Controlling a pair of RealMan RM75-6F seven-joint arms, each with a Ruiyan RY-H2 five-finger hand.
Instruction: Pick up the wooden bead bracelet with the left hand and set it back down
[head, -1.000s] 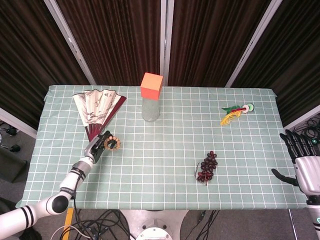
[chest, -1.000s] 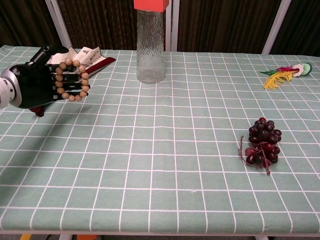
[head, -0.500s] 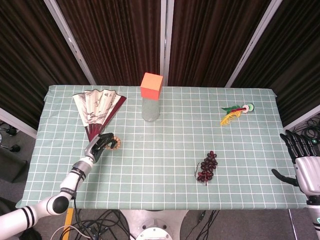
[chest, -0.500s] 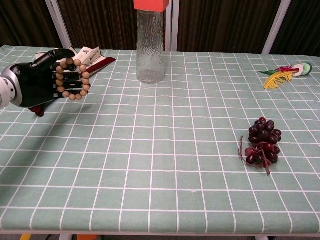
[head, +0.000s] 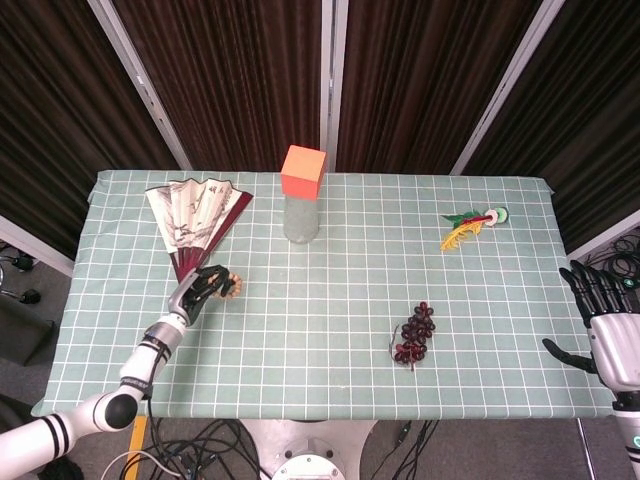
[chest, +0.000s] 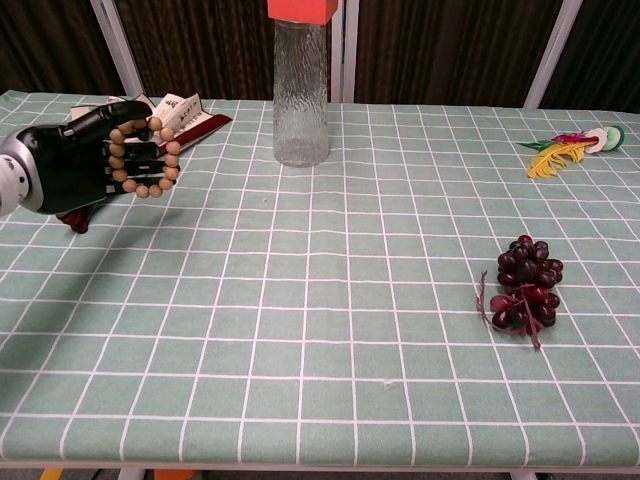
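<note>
Bracelet's tipped a bit lower since a second ago, pickup half done
left hand (chest: 62, 168) fingers (chest: 128, 158) curl around the wooden bead bracelet (chest: 140, 160), up off the bench (chest: 330, 290) beside the fan (head: 192, 214); setting down remains. right hand (head: 612, 335) idle, spread.

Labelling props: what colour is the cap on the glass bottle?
Orange-red cap on the clear glass bottle, best seen in the head view.
</note>
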